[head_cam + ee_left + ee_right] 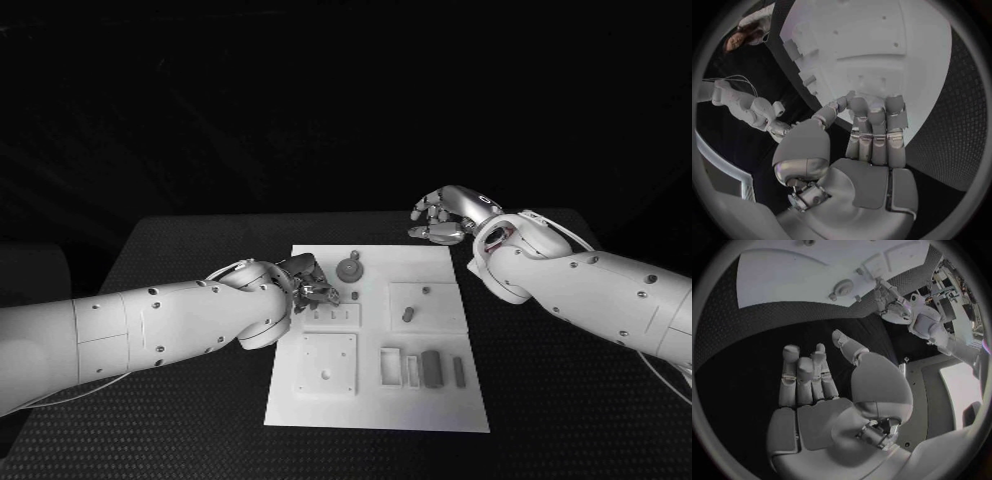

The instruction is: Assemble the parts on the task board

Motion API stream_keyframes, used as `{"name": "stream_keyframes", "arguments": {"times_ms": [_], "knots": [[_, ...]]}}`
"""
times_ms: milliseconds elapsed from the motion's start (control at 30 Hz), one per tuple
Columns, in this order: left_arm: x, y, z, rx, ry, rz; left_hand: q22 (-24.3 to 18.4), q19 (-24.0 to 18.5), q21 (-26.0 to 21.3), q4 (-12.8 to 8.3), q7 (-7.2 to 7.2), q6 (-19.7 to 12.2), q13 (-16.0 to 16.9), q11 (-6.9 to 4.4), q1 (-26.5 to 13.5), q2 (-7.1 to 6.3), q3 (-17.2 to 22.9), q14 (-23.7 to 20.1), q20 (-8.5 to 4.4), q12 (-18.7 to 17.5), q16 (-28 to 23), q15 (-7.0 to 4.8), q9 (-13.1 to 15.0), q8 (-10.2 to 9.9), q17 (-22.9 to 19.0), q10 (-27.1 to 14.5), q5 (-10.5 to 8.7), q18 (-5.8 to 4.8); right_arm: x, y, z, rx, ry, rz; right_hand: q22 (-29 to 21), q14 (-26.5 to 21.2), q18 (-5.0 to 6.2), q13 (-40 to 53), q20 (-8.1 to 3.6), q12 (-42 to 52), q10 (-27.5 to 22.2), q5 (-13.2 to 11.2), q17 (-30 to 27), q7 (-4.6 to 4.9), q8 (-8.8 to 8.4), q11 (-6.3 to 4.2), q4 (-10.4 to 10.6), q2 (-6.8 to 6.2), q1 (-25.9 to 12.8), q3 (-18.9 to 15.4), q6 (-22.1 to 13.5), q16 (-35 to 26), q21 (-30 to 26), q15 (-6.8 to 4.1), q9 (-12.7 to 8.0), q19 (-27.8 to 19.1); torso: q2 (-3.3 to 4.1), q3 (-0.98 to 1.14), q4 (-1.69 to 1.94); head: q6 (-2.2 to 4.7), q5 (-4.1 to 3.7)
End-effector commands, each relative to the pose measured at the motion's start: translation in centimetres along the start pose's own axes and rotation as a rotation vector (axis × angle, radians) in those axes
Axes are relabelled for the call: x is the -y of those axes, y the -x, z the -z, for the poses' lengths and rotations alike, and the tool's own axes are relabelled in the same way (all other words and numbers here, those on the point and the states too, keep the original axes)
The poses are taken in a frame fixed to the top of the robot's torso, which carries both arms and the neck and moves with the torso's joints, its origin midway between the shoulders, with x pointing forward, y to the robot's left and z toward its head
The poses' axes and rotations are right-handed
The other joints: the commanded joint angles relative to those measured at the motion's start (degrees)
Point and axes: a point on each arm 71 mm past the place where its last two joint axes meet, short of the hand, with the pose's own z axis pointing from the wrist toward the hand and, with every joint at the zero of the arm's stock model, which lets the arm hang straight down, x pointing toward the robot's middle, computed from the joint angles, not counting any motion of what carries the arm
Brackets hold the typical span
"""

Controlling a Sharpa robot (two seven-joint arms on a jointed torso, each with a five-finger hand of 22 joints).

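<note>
1. White rectangular task board (pixel 378 415) lies mid black table (pixel 173 250); grey parts (pixel 430 366) sit beside its near-edge slots.
2. Left silver hand (pixel 309 282) over board's left edge, fingers closed, most likely holding something.
3. Right silver hand (pixel 447 214) beyond board's far right corner, fingers apart, empty.

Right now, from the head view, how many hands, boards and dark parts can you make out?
Hands: 2, left hand and right hand
Board: 1
Dark parts on the board: 6, round part, 3 pegs, thick bar, thin bar
Total: 9
</note>
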Motion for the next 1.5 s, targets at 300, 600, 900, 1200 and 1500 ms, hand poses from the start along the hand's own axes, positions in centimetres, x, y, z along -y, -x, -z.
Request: {"name": "stream_keyframes", "arguments": {"times_ms": [300, 600, 900, 1200, 1500], "knots": [[-0.7, -0.3, -0.1, -0.003, 0.043, -0.006, 1.52, 1.22, 4.11, 0.16, -3.38, 3.57, 0.77, -2.61, 0.35, 0.08, 0.02, -1.25, -2.63, 4.39, 4.48, -2.86, 15.83, 4.58, -1.08, -1.43, 0.12, 2.69, 0.0, -0.1, 0.0, -0.016, 0.006, -0.002, 0.92, -0.12, 0.73, -0.13, -0.18, 0.12, 0.05, -0.12, -0.11, 0.27, 0.3, -0.05, -0.29, -0.13, -0.04, 0.02, 0.33, 0.04, 0.03, -0.5, 0.09, -0.03, 0.0, 0.05, 0.02, -0.41, 0.03], [-0.8, -0.7, -0.1, -0.015, 0.049, -0.008, 1.47, 2.09, 7.77, 0.09, -4.0, 4.77, 2.26, -3.25, -0.16, 0.63, 0.04, -0.32, -3.37, 8.77, 8.49, -3.84, 15.44, 4.03, -1.3, -0.68, 0.07, 2.88, 0.0, -0.1, 0.0, -0.019, 0.005, -0.001, 0.92, -0.13, 0.73, -0.16, -0.17, 0.12, 0.04, -0.12, -0.12, 0.27, 0.3, -0.05, -0.33, -0.1, -0.03, 0.03, 0.33, 0.03, 0.01, -0.5, 0.1, -0.05, 0.04, 0.04, -0.04, -0.71, 0.1], [-0.8, -1.1, -0.1, -0.027, 0.049, -0.007, 1.43, 1.91, 8.5, 0.14, -4.08, 5.17, 2.21, -3.31, -0.39, 0.68, 0.09, -0.43, -3.44, 9.5, 9.23, -3.93, 15.37, 3.9, -1.79, -0.75, 0.09, 2.84, 0.0, -0.1, 0.0, -0.021, 0.004, -0.001, 0.92, -0.13, 0.73, -0.18, -0.16, 0.12, 0.04, -0.12, -0.13, 0.27, 0.3, -0.04, -0.33, -0.07, -0.07, 0.01, 0.33, 0.02, 0.0, -0.5, 0.1, -0.06, 0.02, -0.02, 0.0, -1.03, -0.06], [-0.7, -1.2, 0.0, -0.039, 0.048, -0.011, 1.4, 1.78, 9.01, 0.23, -4.17, 5.6, 2.13, -3.37, -0.68, 0.96, 0.07, -0.51, -3.43, 10.04, 9.83, -3.89, 15.34, 3.87, -2.18, -0.74, 0.04, 2.77, 0.0, -0.1, 0.0, -0.025, 0.004, -0.001, 0.92, -0.14, 0.73, -0.21, -0.14, 0.12, 0.04, -0.12, -0.15, 0.28, 0.29, -0.04, -0.34, -0.03, -0.09, 0.01, 0.33, 0.02, -0.01, -0.49, 0.1, -0.07, 0.02, -0.01, 0.03, -1.21, -0.07], [-0.7, -1.5, 0.0, -0.054, 0.045, -0.02, 1.38, 1.7, 9.18, 0.25, -4.17, 5.65, 2.05, -3.38, -0.8, 1.1, 0.07, -0.58, -3.44, 10.18, 10.02, -3.88, 15.3, 3.79, -2.37, -0.81, -0.07, 2.76, 0.0, -0.2, 0.0, -0.028, 0.005, -0.002, 0.92, -0.14, 0.73, -0.23, -0.13, 0.12, 0.04, -0.13, -0.16, 0.28, 0.29, -0.04, -0.33, 0.0, -0.14, 0.0, 0.33, 0.01, -0.02, -0.49, 0.11, -0.07, 0.01, -0.03, 0.02, -1.45, -0.02]]}}
